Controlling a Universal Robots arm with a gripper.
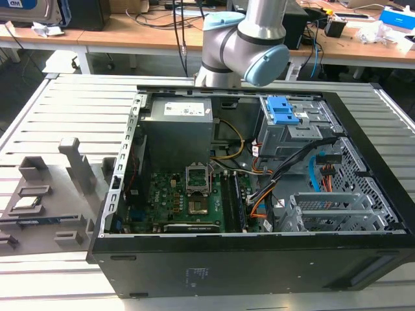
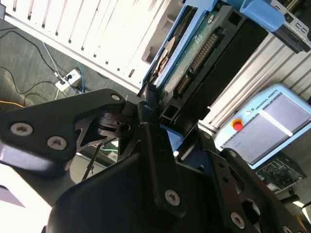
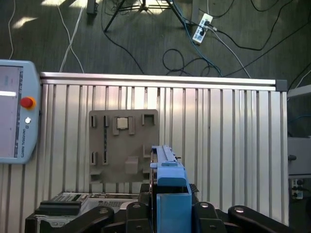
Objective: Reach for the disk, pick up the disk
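The disk (image 2: 197, 58) is clamped in my gripper (image 2: 153, 104), which is shut on it. The second wrist view shows its green circuit-board side and connector row, with the blue carrier frame (image 2: 257, 12) at its far end. In the first wrist view the disk (image 3: 167, 182) is seen edge-on, a blue-framed slab standing up between the black fingers (image 3: 214, 216) of the gripper (image 3: 170, 213). It hangs well above the slatted table. In the exterior view the arm's grey and light-blue elbow (image 1: 249, 42) rises behind the open computer case.
The open black computer case (image 1: 246, 272) lies on the slatted aluminium table (image 3: 218, 136), with a grey drive cage and blue latches (image 1: 285, 113) inside. A grey fixture plate (image 3: 124, 145) sits on the table, a teach pendant (image 3: 14, 116) beside it. Cables and a power strip (image 3: 201, 26) lie on the floor.
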